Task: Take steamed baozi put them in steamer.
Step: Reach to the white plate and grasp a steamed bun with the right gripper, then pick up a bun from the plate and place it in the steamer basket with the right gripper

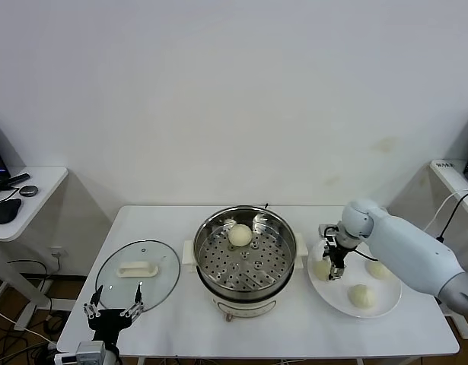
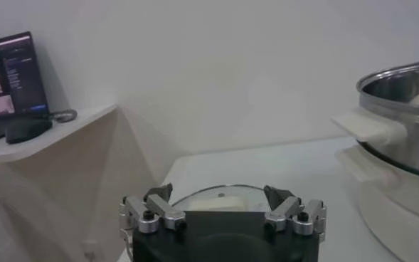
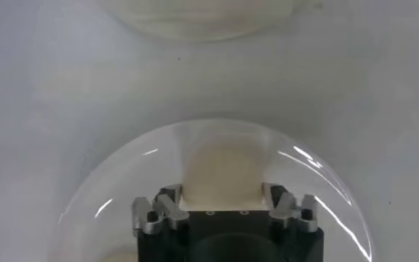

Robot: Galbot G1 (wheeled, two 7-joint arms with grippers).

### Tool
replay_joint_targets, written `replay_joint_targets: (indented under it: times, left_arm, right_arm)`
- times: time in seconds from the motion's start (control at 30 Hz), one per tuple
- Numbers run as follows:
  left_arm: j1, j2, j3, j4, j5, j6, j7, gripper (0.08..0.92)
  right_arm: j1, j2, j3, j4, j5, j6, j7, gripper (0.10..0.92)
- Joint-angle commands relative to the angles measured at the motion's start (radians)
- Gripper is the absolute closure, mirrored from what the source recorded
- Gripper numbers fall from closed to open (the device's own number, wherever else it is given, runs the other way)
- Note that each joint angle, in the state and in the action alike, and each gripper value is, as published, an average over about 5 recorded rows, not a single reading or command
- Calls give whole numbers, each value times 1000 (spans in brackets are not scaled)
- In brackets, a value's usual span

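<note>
The steamer (image 1: pixel 243 262) stands mid-table, a shiny steel pot with a perforated tray on a white base. One baozi (image 1: pixel 240 235) lies in it at the back. Three more baozi lie on the white plate (image 1: pixel 386 306) to its right: one at the plate's left (image 1: pixel 321 268), one at the back (image 1: pixel 378 269) and one at the front (image 1: pixel 361 295). My right gripper (image 1: pixel 336 268) is down over the left one. In the right wrist view the gripper (image 3: pixel 222 191) has this baozi (image 3: pixel 223 167) between its open fingers, which do not yet grip it. My left gripper (image 1: pixel 116 306) is open and empty at the table's front left.
A round glass lid (image 1: pixel 138 272) with a white handle lies flat left of the steamer, just beyond my left gripper; it also shows in the left wrist view (image 2: pixel 220 196). A side desk (image 1: pixel 28 199) with a mouse stands far left. The table's front edge is near.
</note>
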Motion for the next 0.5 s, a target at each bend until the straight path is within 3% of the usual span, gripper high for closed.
replay_joint_targets:
  times: [0.03,0.23,0.5]
  left_arm:
    - [-2,0,1,2,1,0,-1,177]
    - [-9,-4,5,-1,4,0,-4,177]
    - [5,-4,30,-2,16,2,-24,177]
  right_arm:
    - [4,0,1,-3,9,6,-2,537]
    - [100,-46,-35,68,96,-15,-15,582]
    - [528,-137,-355,256,332,-64,-43,584]
